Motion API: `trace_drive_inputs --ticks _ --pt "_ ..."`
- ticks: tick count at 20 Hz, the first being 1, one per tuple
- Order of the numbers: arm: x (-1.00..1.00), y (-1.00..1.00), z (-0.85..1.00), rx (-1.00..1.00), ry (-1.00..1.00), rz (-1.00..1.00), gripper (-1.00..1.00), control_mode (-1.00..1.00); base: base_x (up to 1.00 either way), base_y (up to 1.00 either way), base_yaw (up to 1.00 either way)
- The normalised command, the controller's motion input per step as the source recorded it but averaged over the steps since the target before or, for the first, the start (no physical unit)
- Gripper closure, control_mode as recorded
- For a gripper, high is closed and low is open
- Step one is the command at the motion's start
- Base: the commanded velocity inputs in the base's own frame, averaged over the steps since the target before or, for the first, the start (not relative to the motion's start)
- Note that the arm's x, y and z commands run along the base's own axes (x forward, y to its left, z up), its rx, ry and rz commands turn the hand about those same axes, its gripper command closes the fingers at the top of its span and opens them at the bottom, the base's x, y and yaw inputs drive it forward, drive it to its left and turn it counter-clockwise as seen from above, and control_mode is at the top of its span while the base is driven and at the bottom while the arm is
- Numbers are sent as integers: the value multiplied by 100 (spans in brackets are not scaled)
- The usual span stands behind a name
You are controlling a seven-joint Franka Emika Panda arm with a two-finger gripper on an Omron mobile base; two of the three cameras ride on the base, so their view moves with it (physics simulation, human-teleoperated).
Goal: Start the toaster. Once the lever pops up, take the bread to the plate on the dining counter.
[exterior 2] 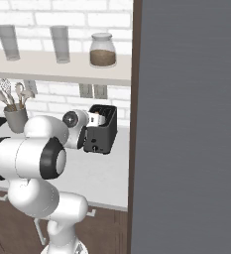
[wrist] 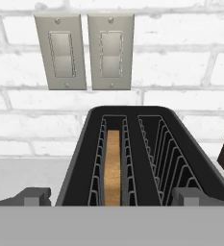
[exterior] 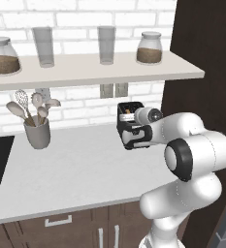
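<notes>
Left base view: the toaster (exterior: pixel 130 122) stands at the back of the pale desk (exterior: pixel 71 169), near the dark wall panel (exterior: pixel 201 58); the arm's wrist covers its front, so the lever side is hidden. A utensil crock (exterior: pixel 37 131) stands well apart to the left.
Right base view: the wrist presses close against the toaster (exterior 2: pixel 101 130); I cannot tell whether anything touches the lever.
Hand view: the end effector (wrist: pixel 112 196) looks down over the toaster (wrist: pixel 132 158); its two tips (wrist: pixel 34 197) stand wide, the left just outside the body's left edge, the right in front of the right slot, holding nothing. The bread (wrist: pixel 113 168) sits deep in the left slot; the right slot is bare. Two wall switches (wrist: pixel 84 50) sit above.
Risk: with tips this wide and centred on the left slot, a downward push could likely miss the lever or shove the toaster back.
Risk, later: the slice sits low, so a grasp may slip.
</notes>
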Motion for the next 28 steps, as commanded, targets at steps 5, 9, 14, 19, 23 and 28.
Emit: trace_drive_inputs --ticks 5,9,14,19,23,28 --pt "0 0 0 0 0 0 -100 -100 0 0 0" --pt "0 0 0 0 0 0 -100 -100 0 0 0" --pt "0 0 0 0 0 0 -100 -100 0 0 0" --pt "0 0 0 0 0 0 -100 -100 0 0 0" --pt "0 0 0 0 0 0 -100 -100 0 0 0" --pt "0 0 0 0 0 0 -100 -100 0 0 0"
